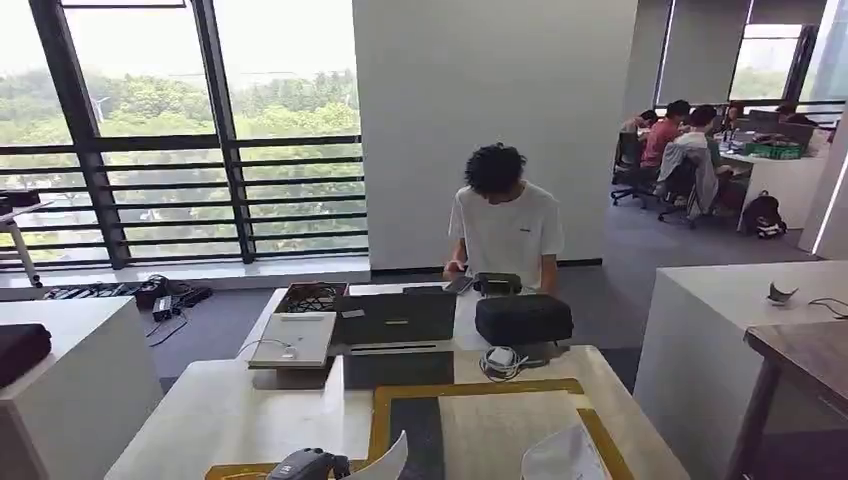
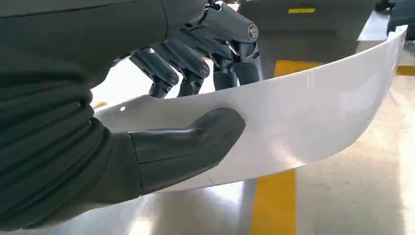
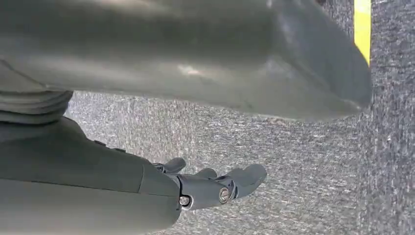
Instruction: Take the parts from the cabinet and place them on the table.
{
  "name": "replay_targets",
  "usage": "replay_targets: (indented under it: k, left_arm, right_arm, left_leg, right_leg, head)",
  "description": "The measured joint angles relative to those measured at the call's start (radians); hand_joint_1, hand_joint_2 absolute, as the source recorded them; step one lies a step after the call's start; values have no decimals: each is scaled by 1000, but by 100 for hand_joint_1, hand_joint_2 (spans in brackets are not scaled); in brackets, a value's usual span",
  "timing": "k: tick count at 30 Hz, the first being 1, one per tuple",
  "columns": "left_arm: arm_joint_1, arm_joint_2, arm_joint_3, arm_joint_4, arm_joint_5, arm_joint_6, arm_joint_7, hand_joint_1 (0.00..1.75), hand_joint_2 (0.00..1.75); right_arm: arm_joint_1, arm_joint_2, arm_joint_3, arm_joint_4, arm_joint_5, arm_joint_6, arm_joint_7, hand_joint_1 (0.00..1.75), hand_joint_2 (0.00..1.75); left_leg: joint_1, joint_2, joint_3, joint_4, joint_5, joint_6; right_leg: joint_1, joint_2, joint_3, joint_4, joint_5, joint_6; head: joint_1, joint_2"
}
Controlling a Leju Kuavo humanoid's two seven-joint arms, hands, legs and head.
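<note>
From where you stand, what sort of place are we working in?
Most likely an open-plan office or lab: a person sits at a table with laptops, people sit round a far desk, and tall windows overlook trees.

The left hand (image 1: pixel 305 465) and the white curved part (image 1: pixel 385 462) it holds are cut off by the head view's lower edge, as is a second white part (image 1: pixel 562 457); the thumb (image 2: pixel 188 144) covers part of the white curved part.

The part (image 2: pixel 303 117) is a thin, curved white shell, glossy. It is held on edge above the table (image 2: pixel 342 196). A second white part (image 1: pixel 562 455) lies on the table.
</note>
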Motion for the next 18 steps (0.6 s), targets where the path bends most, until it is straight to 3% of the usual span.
replay_targets:
  k: [6, 7, 18]
  left_arm:
    - [8, 6, 3, 8, -46, 20, 6, 0, 175]
    - [7, 6, 3, 8, -51, 24, 14, 0, 0]
    - [-30, 2, 7, 5, -109, 14, 38, 0, 0]
  right_arm:
    - [-1, 0, 0, 0, -3, 2, 3, 0, 0]
    - [-1, 0, 0, 0, -3, 1, 3, 0, 0]
    - [-1, 0, 0, 0, -3, 13, 4, 0, 0]
  left_leg:
    - [1, 0, 0, 0, 1, -5]
    - [1, 0, 0, 1, 1, -5]
    - [1, 0, -1, 7, 1, -5]
  right_leg:
    - [1, 0, 1, 0, 2, -3]
    - [1, 0, 1, 0, 2, -3]
    - [0, 0, 3, 0, 5, 1]
  head:
    - [0, 0]
    - [0, 0]
    - [0, 0]
